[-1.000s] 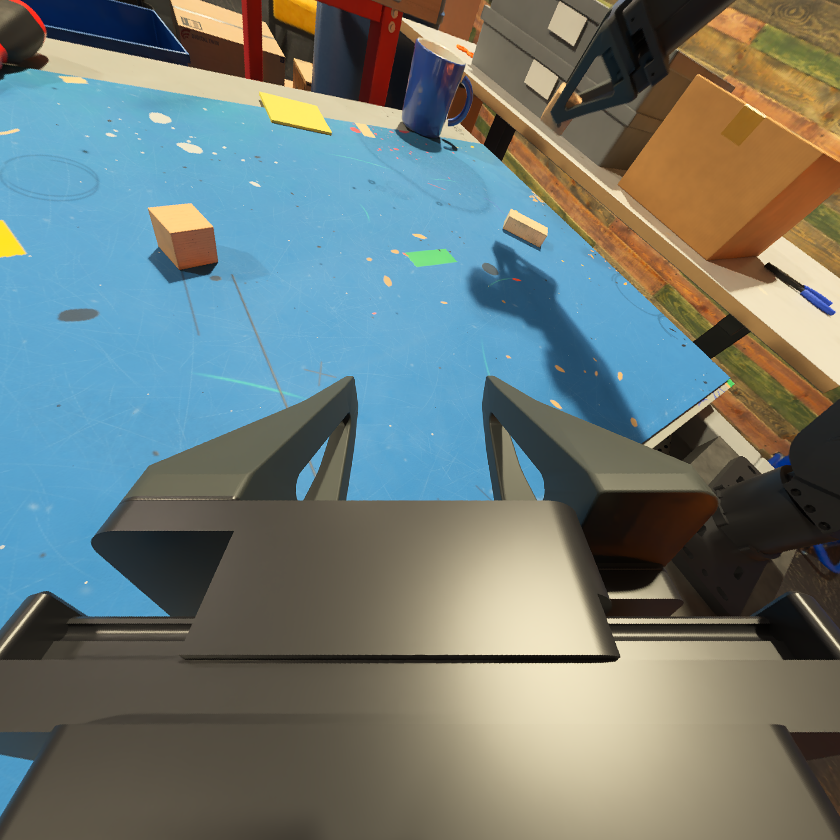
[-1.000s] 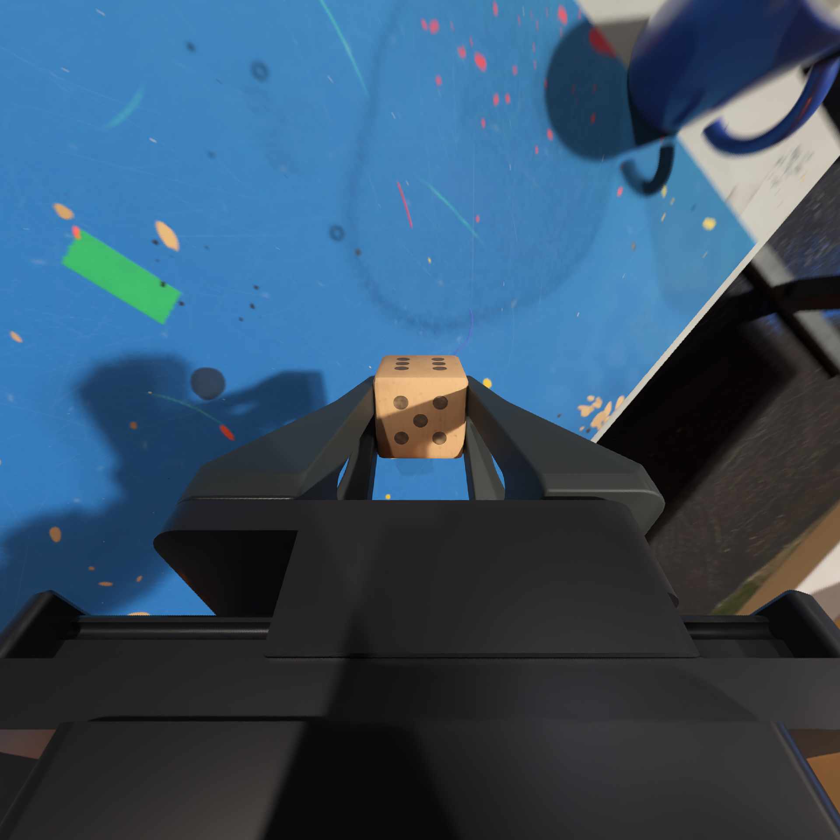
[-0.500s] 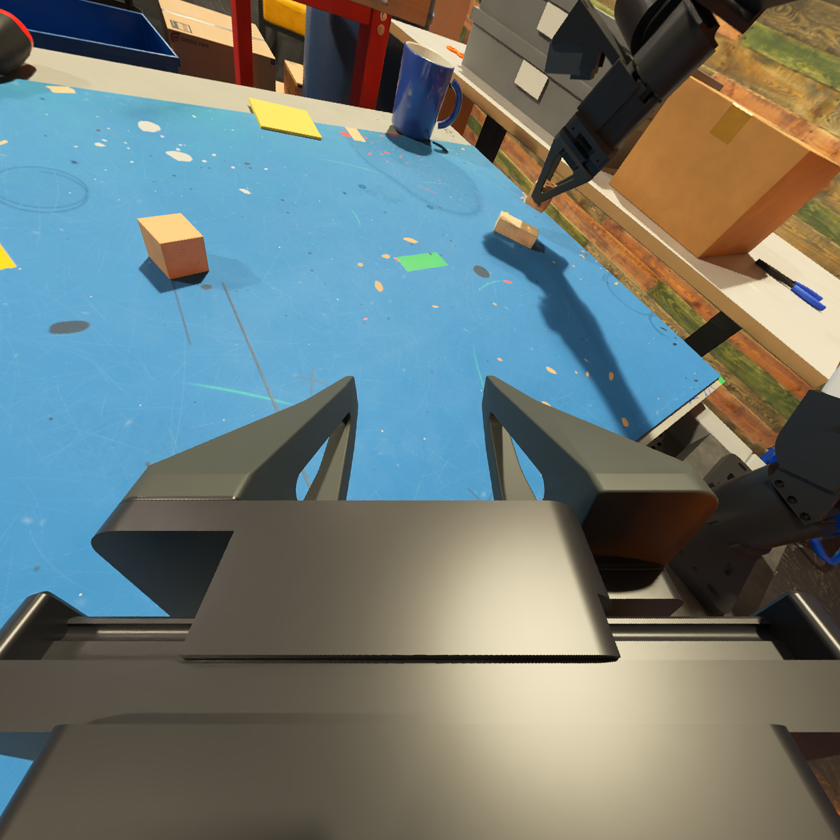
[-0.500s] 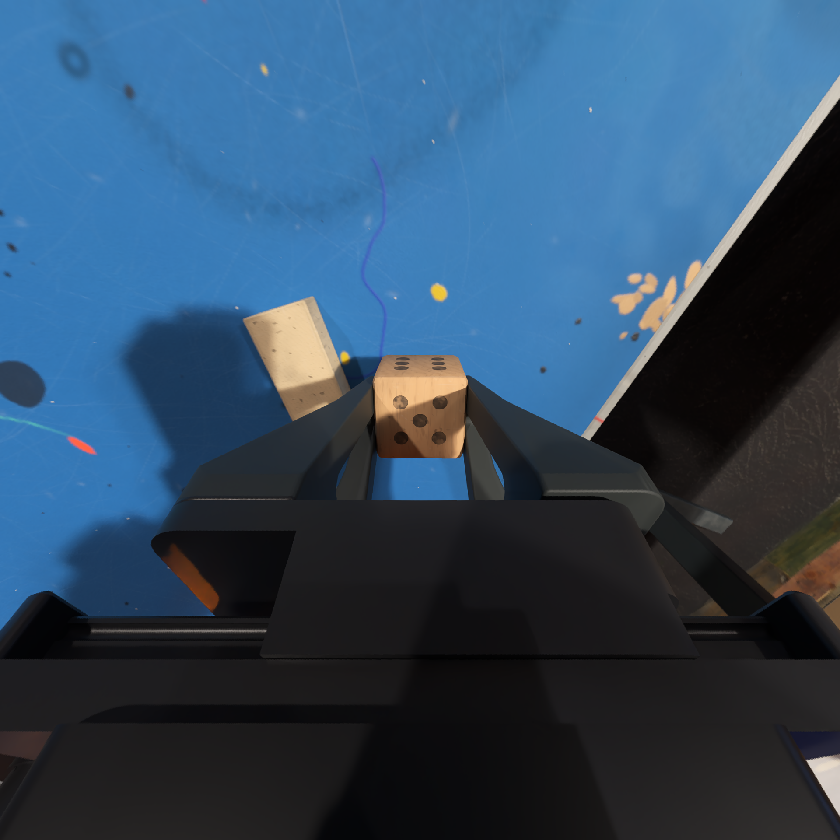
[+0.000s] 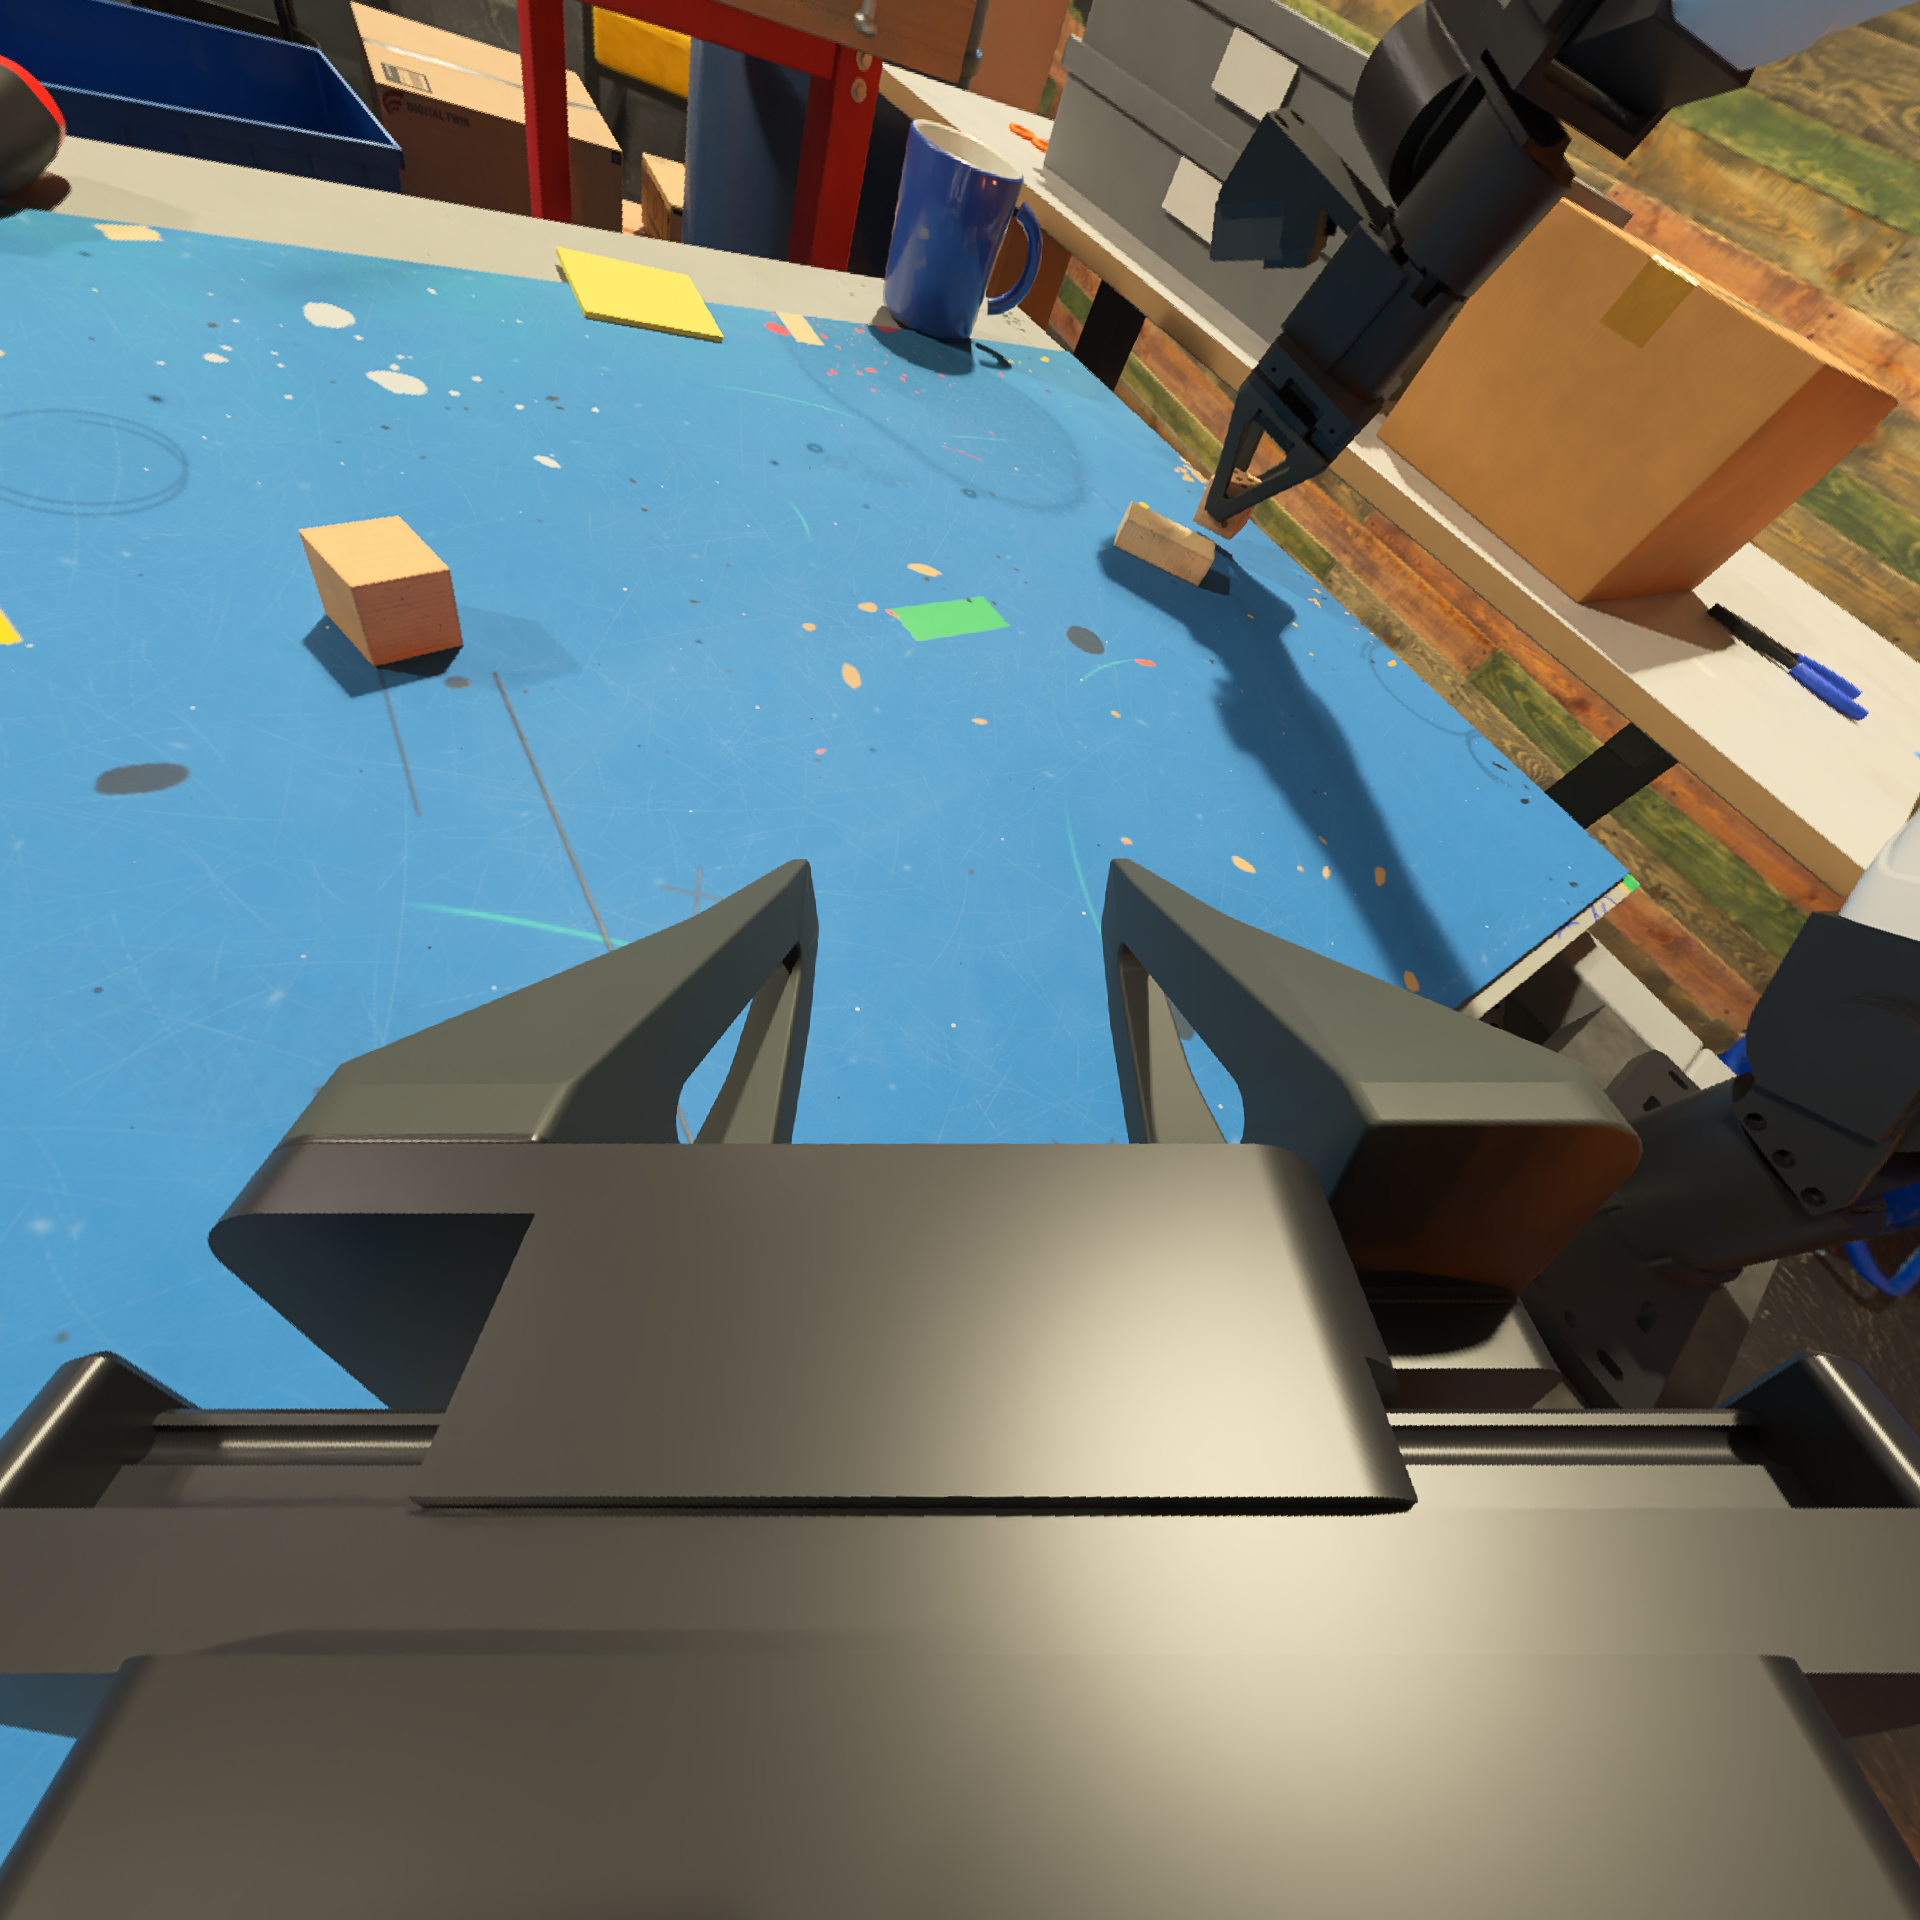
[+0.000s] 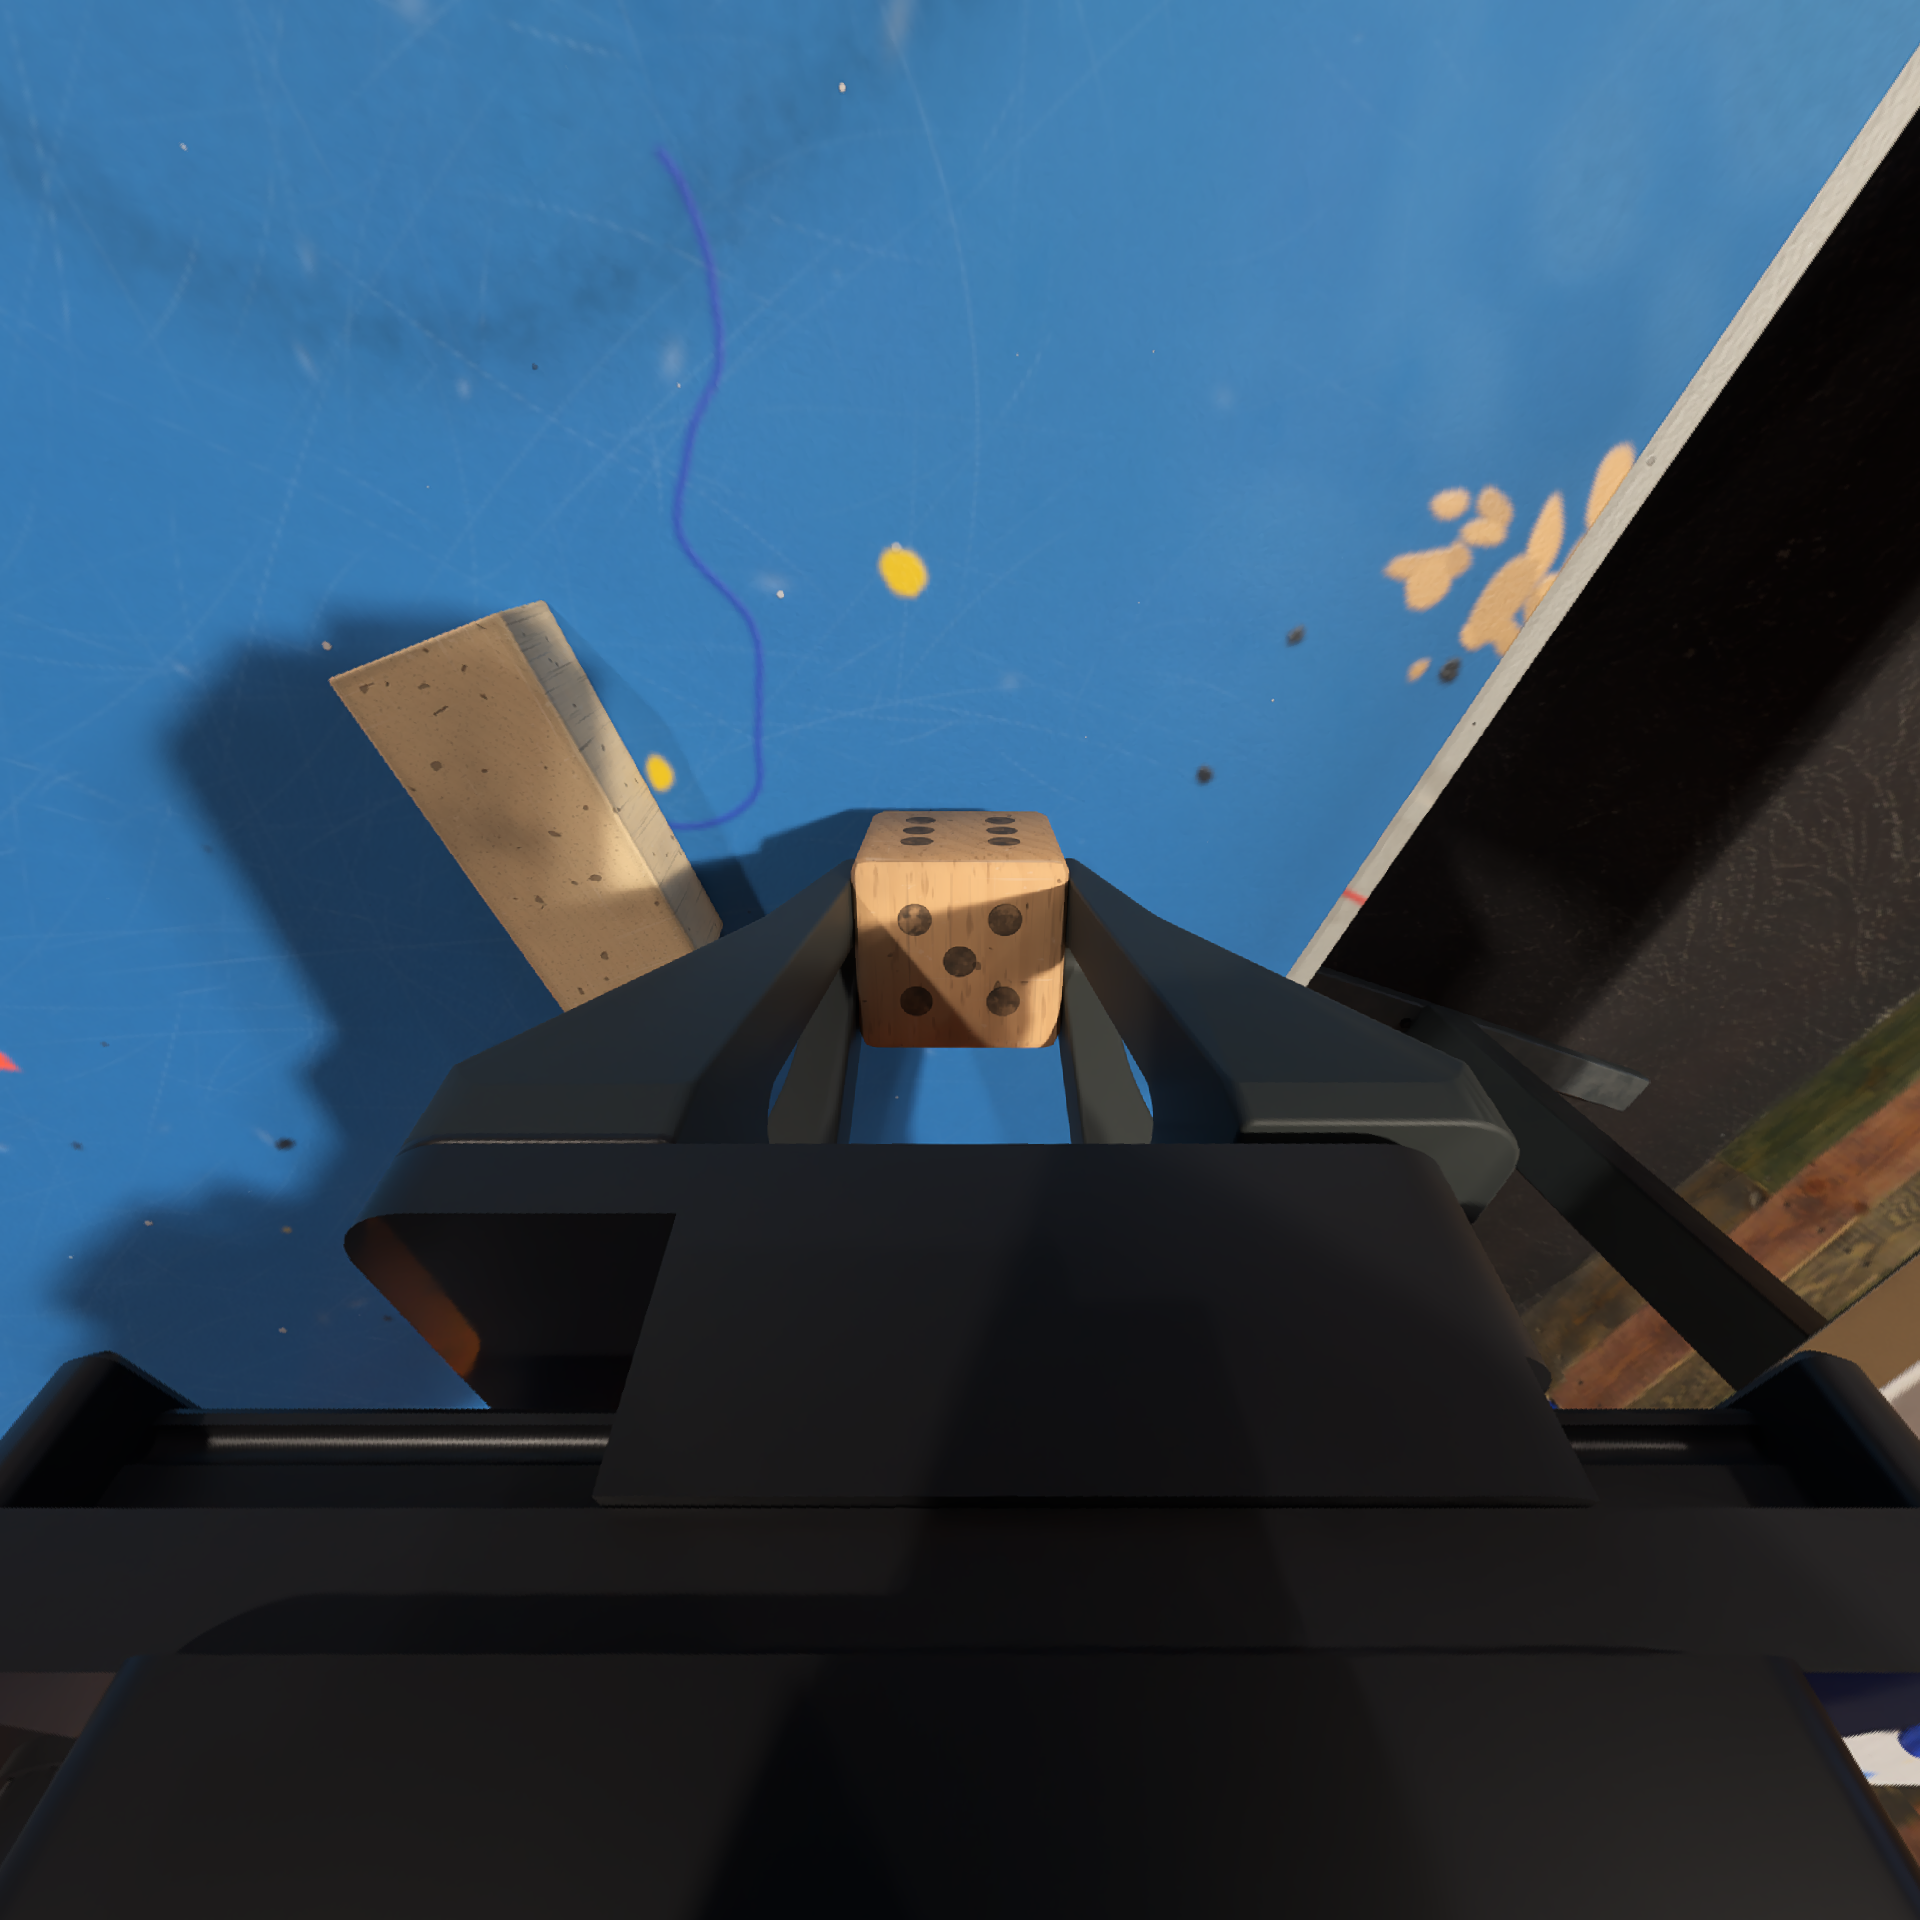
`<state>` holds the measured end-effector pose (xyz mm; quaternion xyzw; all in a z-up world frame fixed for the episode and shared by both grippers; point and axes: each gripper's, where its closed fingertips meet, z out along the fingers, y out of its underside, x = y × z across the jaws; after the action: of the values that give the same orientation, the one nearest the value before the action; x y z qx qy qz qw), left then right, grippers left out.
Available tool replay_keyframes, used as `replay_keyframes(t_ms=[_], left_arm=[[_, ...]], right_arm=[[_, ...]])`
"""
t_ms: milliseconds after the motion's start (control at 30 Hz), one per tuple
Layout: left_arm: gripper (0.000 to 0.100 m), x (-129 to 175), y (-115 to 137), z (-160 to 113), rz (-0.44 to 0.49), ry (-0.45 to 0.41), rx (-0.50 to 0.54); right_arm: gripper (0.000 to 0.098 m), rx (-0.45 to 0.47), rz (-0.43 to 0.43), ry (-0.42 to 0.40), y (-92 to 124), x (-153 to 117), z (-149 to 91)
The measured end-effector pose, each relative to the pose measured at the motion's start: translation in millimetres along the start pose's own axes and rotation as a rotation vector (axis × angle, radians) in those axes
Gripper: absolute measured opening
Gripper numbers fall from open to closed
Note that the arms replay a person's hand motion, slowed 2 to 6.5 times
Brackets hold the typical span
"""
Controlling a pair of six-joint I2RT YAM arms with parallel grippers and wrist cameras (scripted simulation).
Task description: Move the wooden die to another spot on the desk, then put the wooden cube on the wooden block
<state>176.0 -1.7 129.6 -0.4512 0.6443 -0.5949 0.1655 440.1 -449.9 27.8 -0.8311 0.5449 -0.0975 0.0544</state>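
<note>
My right gripper (image 6: 958, 935) is shut on the wooden die (image 6: 958, 940) and holds it low over the blue desk, close to its right edge. The pale flat wooden block (image 6: 520, 790) lies just left of the die. In the left wrist view the right gripper (image 5: 1236, 499) with the die (image 5: 1218, 513) hangs right beside the block (image 5: 1162, 540). The orange-brown wooden cube (image 5: 382, 588) stands on the desk at the far left. My left gripper (image 5: 958, 904) is open and empty above the near desk.
A blue mug (image 5: 951, 231) and a yellow pad (image 5: 636, 293) sit at the desk's far edge. A green patch (image 5: 949, 617) marks the mat. A side bench holds a cardboard box (image 5: 1621, 436) and a blue pen (image 5: 1787, 665). The desk edge (image 6: 1558, 582) runs close beside the die.
My right gripper has carried the die from near the mug toward the block and lowered it close to the desk. My left gripper rose or pulled back slightly and stays open.
</note>
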Motion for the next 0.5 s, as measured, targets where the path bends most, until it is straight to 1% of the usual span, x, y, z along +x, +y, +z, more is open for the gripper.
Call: replay_keyframes(t_ms=[333, 433, 467, 500], left_arm=[[0.047, 2, 0, 3, -0.001, 0.003, 0.006], [0.047, 2, 0, 3, -0.001, 0.003, 0.005], [0.047, 2, 0, 3, 0.0, 0.004, 0.005], [0.047, 2, 0, 3, 0.0, 0.005, 0.005]], right_arm=[[0.0301, -0.026, -0.003, 0.002, 7, -1, 9], [0.0301, -0.013, -0.014, 0.03, 6, 1, 4], [0.0311, -0.001, -0.019, 0.044, 3, 1, 0], [0.0346, 0.017, -0.024, 0.06, 0, 1, -5]])
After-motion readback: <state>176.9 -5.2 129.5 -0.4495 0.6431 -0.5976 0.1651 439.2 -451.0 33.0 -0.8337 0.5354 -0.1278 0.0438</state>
